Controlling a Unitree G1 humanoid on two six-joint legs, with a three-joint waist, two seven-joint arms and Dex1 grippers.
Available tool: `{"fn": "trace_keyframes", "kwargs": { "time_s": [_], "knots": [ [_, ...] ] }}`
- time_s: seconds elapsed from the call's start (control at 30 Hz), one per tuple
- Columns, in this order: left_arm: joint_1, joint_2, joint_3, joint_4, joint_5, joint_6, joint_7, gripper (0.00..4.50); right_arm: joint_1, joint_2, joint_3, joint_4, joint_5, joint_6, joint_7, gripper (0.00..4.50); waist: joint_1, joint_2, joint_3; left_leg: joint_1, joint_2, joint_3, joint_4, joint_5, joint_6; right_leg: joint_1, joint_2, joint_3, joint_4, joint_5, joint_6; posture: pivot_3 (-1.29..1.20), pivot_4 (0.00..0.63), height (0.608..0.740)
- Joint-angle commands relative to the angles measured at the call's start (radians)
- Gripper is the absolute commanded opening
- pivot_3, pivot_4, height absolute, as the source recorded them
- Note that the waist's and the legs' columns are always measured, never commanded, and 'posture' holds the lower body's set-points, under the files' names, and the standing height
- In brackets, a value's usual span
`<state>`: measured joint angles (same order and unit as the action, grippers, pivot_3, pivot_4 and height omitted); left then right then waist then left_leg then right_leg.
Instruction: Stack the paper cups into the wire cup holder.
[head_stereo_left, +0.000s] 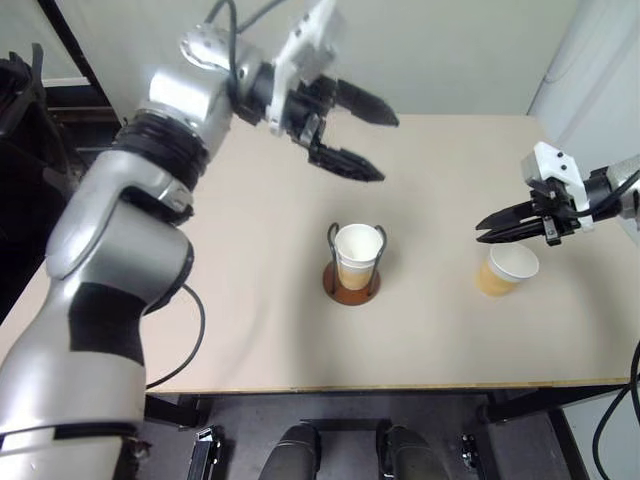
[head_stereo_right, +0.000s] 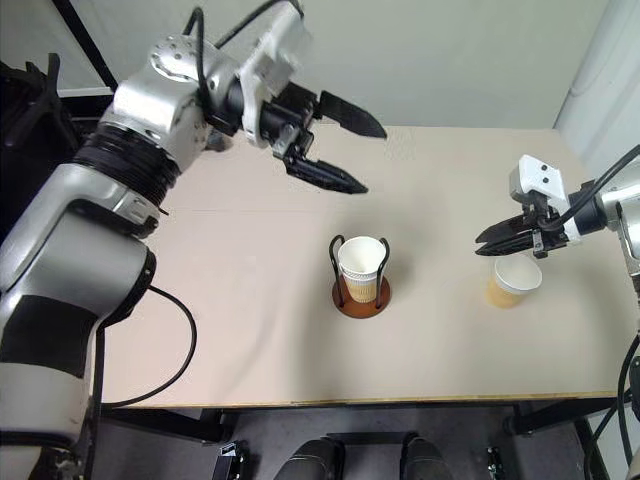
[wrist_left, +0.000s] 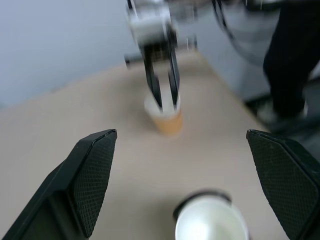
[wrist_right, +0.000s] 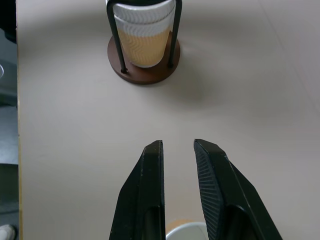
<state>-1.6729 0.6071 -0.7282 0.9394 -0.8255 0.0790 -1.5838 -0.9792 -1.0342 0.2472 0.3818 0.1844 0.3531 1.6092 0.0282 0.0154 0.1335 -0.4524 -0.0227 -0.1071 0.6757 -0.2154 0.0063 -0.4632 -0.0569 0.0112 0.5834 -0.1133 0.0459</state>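
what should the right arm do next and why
Probably lower the right gripper and take the loose paper cup by its rim. That cup stands alone on the table well below the narrowly parted jaws, while the wire cup holder already has cups nested inside and the left gripper hangs open above the table.

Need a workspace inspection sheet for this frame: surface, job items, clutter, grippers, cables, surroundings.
Surface: beige table, bare apart from the job's things.
Job's things: wire cup holder mid-table with stacked cups inside; one loose paper cup upright near the right side.
Clutter: nothing seen.
Grippers: left gripper open, empty, raised above the table; right gripper nearly closed, empty, well above the loose cup's rim.
Cables: black cable hanging from the left arm.
Surroundings: pale wall behind the table.
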Motion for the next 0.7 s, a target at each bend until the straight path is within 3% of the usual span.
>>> {"fn": "trace_keyframes", "kwargs": {
  "time_s": [0.03,0.2,0.7],
  "knots": [
    [0.005,0.023,0.027,-0.052,0.000,0.047,-0.031,4.45,-0.014,-0.047,0.012,0.002,-0.012,-0.045,0.005,0.92,0.001,0.001,0.000,0.000,0.000,0.000,0.000,0.000,0.000,0.000,0.000,0.000,0.000,0.000,0.000,0.00,0.150,0.740],
    [0.030,0.084,-0.049,-0.149,-0.019,0.080,-0.031,4.45,0.044,-0.166,0.099,-0.057,0.007,-0.079,0.005,0.92,0.010,0.001,0.001,-0.001,0.000,-0.001,-0.001,0.001,-0.002,0.000,-0.001,0.001,-0.002,-0.001,0.001,0.00,0.150,0.740],
    [0.139,0.155,-0.117,-0.324,-0.089,0.085,-0.031,4.45,0.162,-0.249,0.144,-0.113,-0.108,-0.181,0.005,0.92,0.003,0.002,0.001,0.002,0.000,0.001,0.001,-0.002,0.003,0.001,-0.001,0.002,0.000,0.000,0.000,0.00,0.150,0.740]
  ]
}}
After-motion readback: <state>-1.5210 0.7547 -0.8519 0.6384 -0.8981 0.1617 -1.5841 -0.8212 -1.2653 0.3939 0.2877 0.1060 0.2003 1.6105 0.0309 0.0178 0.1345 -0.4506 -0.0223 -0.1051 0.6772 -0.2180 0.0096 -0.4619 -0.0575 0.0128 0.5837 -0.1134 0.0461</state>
